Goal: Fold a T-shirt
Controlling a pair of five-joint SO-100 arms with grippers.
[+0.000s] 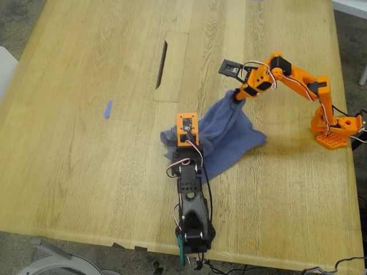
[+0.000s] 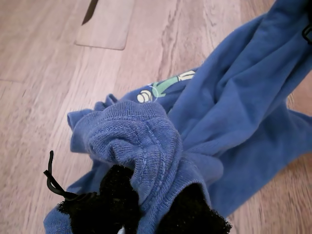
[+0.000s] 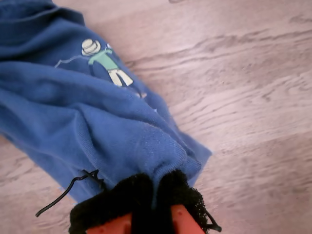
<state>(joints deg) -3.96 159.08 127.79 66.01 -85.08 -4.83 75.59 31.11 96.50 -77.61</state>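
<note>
On the wooden table (image 1: 86,172), both claws pinch the bunched slate-blue cotton T-shirt (image 1: 226,134): first claw (image 2: 146,214) and second claw (image 3: 153,195) should pull apart evenly, flattening it first.

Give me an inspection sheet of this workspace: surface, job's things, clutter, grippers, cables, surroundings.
Surface: light wooden table with a rectangular cable hatch near its middle.
Job's things: blue T-shirt, bunched and unfolded, one part lifted off the table, cartoon print showing in both wrist views.
Clutter: small blue scrap of tape towards the exterior view's left, apart from the shirt.
Grippers: my first gripper is closed on a ribbed edge of the shirt; my second gripper is closed on another edge.
Cables: thin wires run along both arms; more trail off the table's near edge.
Surroundings: grey floor around the table; a pale object at the exterior view's left edge, too cropped to identify.
</note>
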